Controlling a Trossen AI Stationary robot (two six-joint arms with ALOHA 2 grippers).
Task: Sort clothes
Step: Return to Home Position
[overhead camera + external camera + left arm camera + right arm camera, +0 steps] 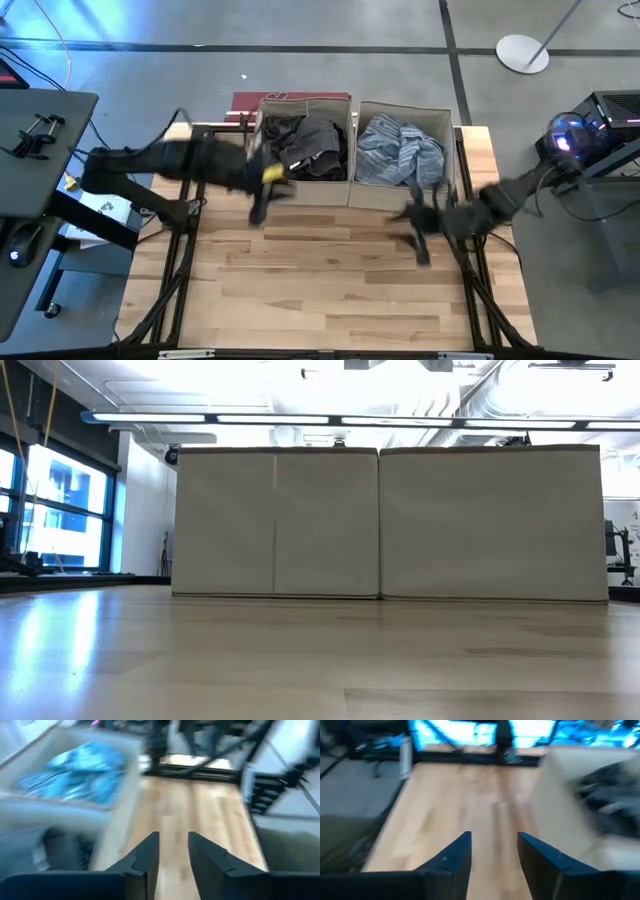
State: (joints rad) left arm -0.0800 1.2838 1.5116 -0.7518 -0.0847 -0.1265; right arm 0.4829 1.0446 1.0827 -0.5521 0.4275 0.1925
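Where the clothes ended up: 2 beige fabric boxes, far side of wood table (330, 295)
dark pile (305, 148): left box (305, 100), crumpled, no clear axis
light blue striped shirt (400, 152): right box (405, 106), bunched, lies near-far
left gripper (258, 212): just near of left box, fingers (145, 857) slightly apart, empty
right gripper (420, 248): near right box, fingers (455, 857) spread, empty

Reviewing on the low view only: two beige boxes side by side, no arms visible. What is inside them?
Observer: From above, the left-side box holds dark clothes; the right-side box holds a light blue striped shirt.
Operator: Where are the arms?
Observer: Over the table, in front of the boxes: the left arm before the left-side box, the right arm before the right-side box.
Operator: Carrying anything?
Observer: No. Each wrist view shows its jaws apart with nothing between them.
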